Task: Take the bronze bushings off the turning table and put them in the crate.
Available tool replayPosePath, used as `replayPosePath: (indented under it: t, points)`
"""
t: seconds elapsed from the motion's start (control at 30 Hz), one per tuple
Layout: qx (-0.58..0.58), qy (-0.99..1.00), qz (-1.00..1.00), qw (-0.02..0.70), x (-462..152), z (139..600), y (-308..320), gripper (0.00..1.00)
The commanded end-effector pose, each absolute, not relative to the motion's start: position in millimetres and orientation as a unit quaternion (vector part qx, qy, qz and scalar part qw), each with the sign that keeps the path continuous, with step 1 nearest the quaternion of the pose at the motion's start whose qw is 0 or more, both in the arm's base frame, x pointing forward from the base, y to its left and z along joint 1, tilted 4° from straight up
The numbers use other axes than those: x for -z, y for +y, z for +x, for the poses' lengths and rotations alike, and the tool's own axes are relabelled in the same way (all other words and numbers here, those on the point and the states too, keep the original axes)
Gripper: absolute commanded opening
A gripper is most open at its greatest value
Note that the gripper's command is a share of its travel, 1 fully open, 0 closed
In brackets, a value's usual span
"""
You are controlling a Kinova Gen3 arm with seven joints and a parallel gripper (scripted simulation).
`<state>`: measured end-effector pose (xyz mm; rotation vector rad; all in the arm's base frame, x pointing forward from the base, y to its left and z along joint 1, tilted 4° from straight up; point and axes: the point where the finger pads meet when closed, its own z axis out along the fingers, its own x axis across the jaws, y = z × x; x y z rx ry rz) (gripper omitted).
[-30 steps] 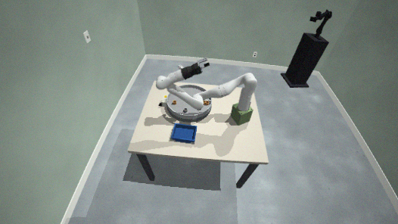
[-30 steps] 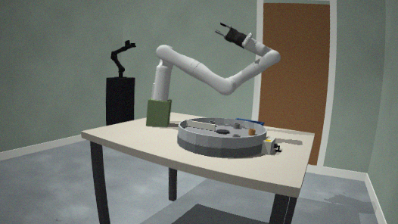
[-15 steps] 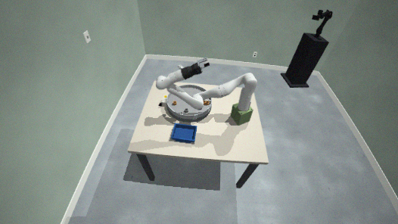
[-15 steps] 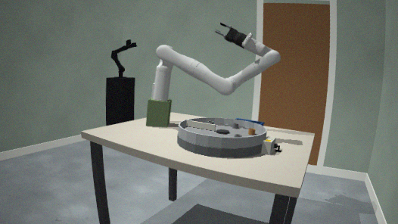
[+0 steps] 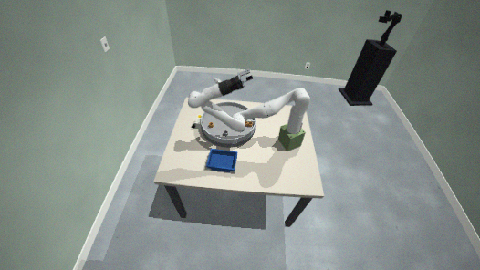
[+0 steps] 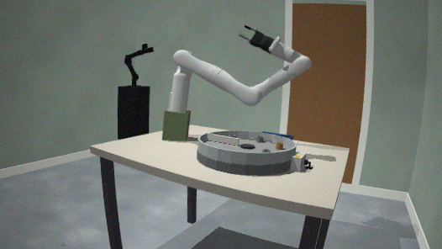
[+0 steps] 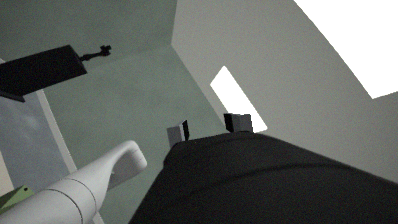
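Top: high, distant, looking down; exterior: table-level side view; both share table [image 5: 255, 175]; wrist faces ceiling.
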<state>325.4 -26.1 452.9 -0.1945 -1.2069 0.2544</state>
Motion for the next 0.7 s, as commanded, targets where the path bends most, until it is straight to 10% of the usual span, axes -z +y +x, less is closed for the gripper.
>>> replayPosePath:
  t: [0.0,0.67]
  points:
    - [-0.106,-0.66,-0.115,0.735,-428,316,-26,1.0]
    - [-0.111,-0.626,-0.107,0.764,-451,314,-27,1.0]
